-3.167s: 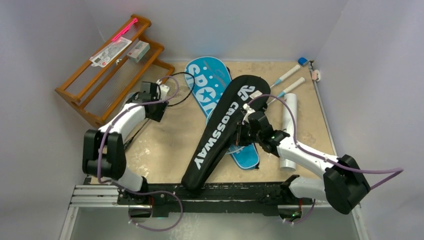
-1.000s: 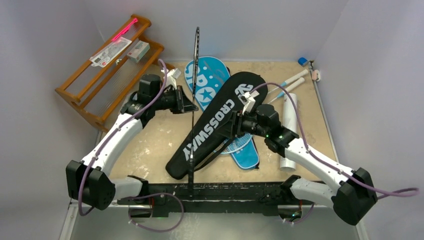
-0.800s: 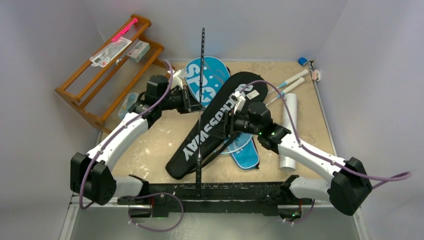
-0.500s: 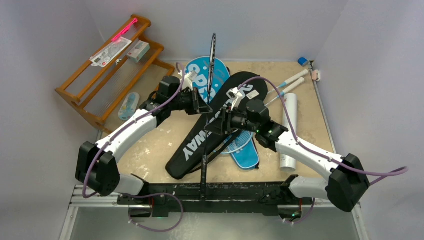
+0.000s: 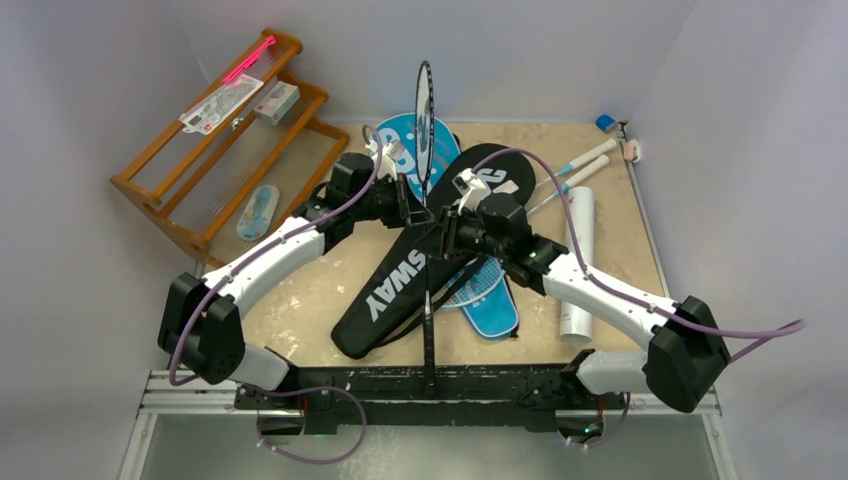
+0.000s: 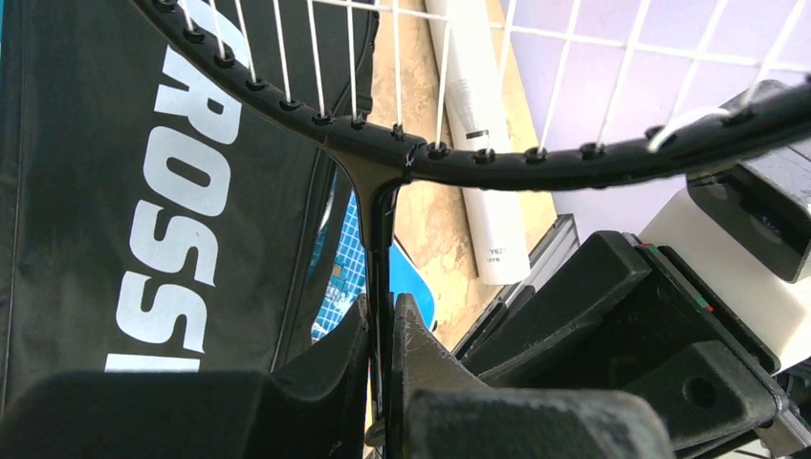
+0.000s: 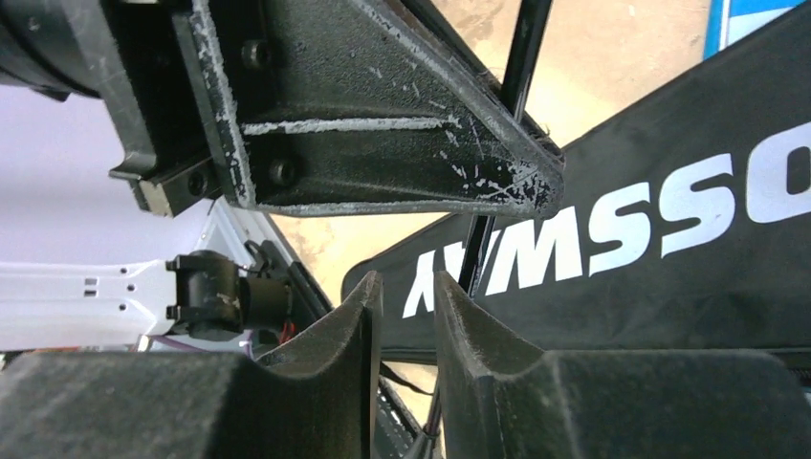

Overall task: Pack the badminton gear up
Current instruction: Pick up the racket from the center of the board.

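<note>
Left pincer [image 6: 381,320]: clamped tight on the shaft of the black racket [image 6: 384,215], just below its strung head. Right pincer [image 7: 408,292]: narrow gap, nothing seen between the fingers, with the shaft just beyond them. Black cover [image 7: 669,249] lies underneath, and the white tube [image 6: 475,143] is farther off.

We saw a sandy beige speckled worktop [image 5: 320,285] walled on three sides. A brown wooden slatted rack [image 5: 150,170] stood at its far left corner, with a small light-blue oval item [image 5: 257,211] lying on its lowest shelf. A blue racket-shaped "SPORT" cover [image 5: 495,312] lay flat in the middle, and a black racket-shaped "CROSSWAY" cover [image 5: 385,290] lay diagonally across it, its narrow end on the bare surface. A long white cylindrical tube [image 5: 583,225] lay along the right side, near two white-handled light-blue rackets [image 5: 585,160].
</note>
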Motion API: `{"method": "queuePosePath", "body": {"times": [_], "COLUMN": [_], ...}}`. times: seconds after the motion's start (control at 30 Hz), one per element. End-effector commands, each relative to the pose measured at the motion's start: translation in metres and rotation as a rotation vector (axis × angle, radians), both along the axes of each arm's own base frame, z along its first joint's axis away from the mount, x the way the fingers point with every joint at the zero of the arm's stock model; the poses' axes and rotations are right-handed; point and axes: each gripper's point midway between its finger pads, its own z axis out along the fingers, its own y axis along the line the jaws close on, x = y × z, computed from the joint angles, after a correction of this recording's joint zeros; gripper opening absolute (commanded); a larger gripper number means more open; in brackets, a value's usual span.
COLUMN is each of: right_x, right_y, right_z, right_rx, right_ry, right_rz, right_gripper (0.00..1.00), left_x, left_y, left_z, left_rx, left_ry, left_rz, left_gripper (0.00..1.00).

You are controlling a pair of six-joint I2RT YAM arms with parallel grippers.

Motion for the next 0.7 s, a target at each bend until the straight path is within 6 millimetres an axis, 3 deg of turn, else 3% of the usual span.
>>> {"method": "queuePosePath", "body": {"times": [0.0, 0.13, 0.43, 0.67], "right_x": [0.016, 0.013, 0.008, 0.020], "right_y": [-0.007, -0.013, -0.020, -0.027], "right_z": [-0.006, -0.014, 0.002, -0.016], "right_rx": [-0.060, -0.085, -0.065, -0.139], "right_ry": [0.019, 0.045, -0.030, -0.023], "right_rz": [-0.099, -0.111, -0.101, -0.156], "right_gripper": [0.31, 0.38, 0.49, 0.48], "left_x": [0.009, 0.012, 0.021, 0.019], "left_y": [-0.012, -0.009, 0.001, -0.003], "left_z": [0.040, 0.035, 0.014, 0.019], "left_rx": [-0.074, -0.037, 0.052, 0.029], "left_ry": [-0.087, -0.089, -0.079, -0.077], "left_rz": [-0.002, 0.019, 0.069, 0.055], "left_gripper": [0.00, 0.00, 0.00, 0.00]}}
